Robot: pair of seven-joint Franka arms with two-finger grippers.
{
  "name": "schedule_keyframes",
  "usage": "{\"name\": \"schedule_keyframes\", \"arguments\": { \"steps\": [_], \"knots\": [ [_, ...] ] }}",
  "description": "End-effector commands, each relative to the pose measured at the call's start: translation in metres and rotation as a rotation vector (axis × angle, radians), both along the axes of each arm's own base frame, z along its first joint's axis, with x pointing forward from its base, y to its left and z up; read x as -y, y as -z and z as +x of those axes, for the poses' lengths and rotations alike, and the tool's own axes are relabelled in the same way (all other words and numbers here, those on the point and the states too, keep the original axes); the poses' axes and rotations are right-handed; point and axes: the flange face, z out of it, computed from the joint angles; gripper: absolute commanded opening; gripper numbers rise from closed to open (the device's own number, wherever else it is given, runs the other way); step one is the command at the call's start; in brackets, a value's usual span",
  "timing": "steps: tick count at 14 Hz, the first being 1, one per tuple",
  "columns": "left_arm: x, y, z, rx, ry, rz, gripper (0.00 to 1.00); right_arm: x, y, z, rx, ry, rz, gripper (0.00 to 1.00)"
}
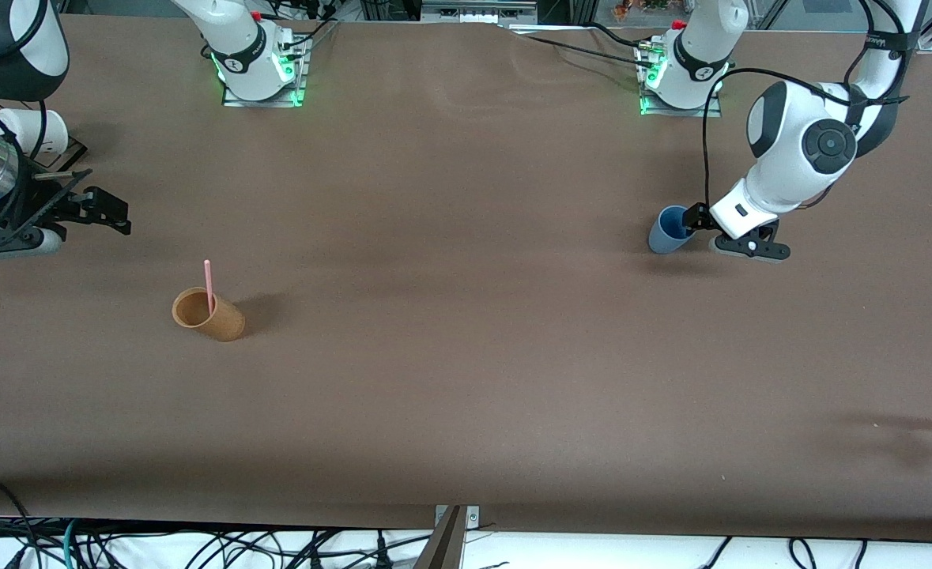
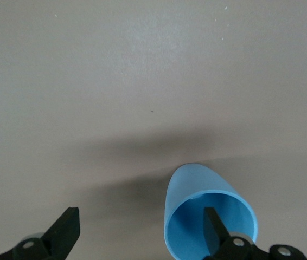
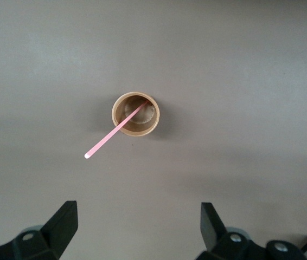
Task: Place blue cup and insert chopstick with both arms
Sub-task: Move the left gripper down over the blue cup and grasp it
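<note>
Left hand [image 1: 691, 224] open with 1 finger above the blue cup [image 1: 669, 230], not clenched; right hand [image 1: 90, 207] open, idle; chopstick [image 1: 209, 286] sits in brown cup [image 1: 208, 315], so both steps remain.

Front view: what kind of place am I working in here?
Most likely a robotics lab bench: two Franka arms bolted to a brown-covered table, loose cables along its near edge, and test props out, a blue cup, a brown cup holding a pink chopstick and a round wooden object.
</note>
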Motion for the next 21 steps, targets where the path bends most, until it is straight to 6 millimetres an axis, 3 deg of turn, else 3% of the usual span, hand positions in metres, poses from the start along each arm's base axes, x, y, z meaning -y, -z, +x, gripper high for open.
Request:
{"name": "schedule_keyframes", "arguments": {
  "steps": [1,18,19,21],
  "knots": [
    [-0.002,0.003,-0.019,0.024,0.023,0.013,1.00,-0.002,-0.005,0.003,0.007,-0.004,0.012,1.00],
    [0.003,0.046,-0.032,0.044,0.011,0.002,0.97,-0.002,-0.005,0.003,0.007,-0.003,0.009,1.00],
    [0.003,0.047,-0.032,0.041,0.011,0.002,0.80,-0.002,-0.005,0.003,0.008,-0.003,0.009,1.00],
    [0.002,0.045,-0.031,0.041,0.000,0.003,0.27,-0.002,-0.005,0.003,0.008,-0.003,0.009,1.00]
  ]
}}
